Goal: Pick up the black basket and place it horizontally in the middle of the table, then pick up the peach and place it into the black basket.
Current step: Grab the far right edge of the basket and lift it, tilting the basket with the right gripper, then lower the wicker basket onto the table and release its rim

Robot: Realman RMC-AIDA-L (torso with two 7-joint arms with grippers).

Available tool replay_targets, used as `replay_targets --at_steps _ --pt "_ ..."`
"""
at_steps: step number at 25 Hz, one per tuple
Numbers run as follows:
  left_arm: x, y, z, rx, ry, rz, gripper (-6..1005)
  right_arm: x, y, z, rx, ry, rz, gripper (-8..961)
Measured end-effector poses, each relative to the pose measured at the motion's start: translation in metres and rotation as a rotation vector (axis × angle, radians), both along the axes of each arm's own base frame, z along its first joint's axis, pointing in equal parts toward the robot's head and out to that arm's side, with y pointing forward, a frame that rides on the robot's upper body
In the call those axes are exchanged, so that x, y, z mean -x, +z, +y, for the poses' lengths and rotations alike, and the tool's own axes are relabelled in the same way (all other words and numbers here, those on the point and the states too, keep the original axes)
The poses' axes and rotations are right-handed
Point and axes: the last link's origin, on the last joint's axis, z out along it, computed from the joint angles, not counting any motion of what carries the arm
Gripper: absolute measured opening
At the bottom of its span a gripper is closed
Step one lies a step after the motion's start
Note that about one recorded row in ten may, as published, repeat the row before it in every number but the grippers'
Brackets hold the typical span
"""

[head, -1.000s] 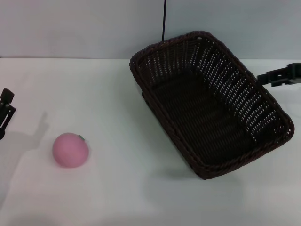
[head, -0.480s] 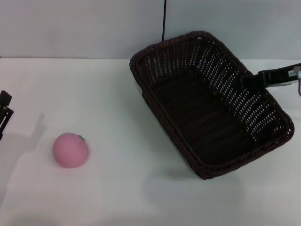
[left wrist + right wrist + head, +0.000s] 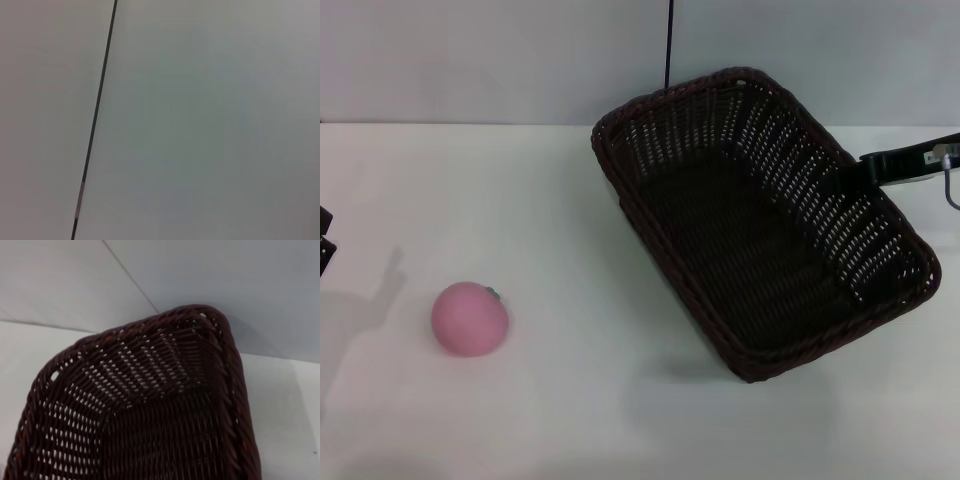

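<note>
The black basket [image 3: 760,215] lies at an angle on the right half of the white table [image 3: 560,200], with its open side up and nothing in it. My right gripper [image 3: 867,168] reaches in from the right edge and meets the basket's right rim. The right wrist view looks closely into a far corner of the basket [image 3: 150,390]. The pink peach [image 3: 469,318] sits alone on the table at the front left, far from both grippers. My left gripper [image 3: 325,250] barely shows at the left edge, well away from the peach.
A grey wall with a thin dark vertical line [image 3: 669,45] stands behind the table. The left wrist view shows only this wall and line [image 3: 95,120]. A thin wire loop [image 3: 948,185] hangs under my right arm.
My right gripper has moved left up to the basket's right rim. The basket has shifted slightly to the left. My left gripper has drawn back toward the left edge.
</note>
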Motion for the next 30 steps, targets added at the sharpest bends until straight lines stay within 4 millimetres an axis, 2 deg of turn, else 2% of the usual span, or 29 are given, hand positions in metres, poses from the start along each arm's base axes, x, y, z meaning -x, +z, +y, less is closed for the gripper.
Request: replay_targets --at_steps 6,11,17,24,26,30 --pt "0.003 0.002 -0.004 -0.006 0.009 0.004 815 0.005 -0.003 0.0 0.028 0.054 -0.076 195" --pt "0.002 0.003 -0.006 -0.015 0.0 0.002 815 0.02 -0.002 -0.005 0.092 0.18 -0.225 190" --pt "0.003 0.005 -0.01 -0.022 0.003 0.011 814 0.052 0.015 -0.012 0.122 0.481 -0.334 185" --pt "0.005 0.006 -0.018 -0.033 0.012 0.009 815 0.065 0.027 -0.019 0.165 0.689 -0.403 180" --pt "0.006 0.007 -0.02 -0.036 0.015 0.01 815 0.066 0.025 -0.024 0.223 0.811 -0.424 178" --pt "0.006 0.007 -0.02 -0.036 0.017 0.011 815 0.066 0.021 -0.028 0.266 0.926 -0.437 173"
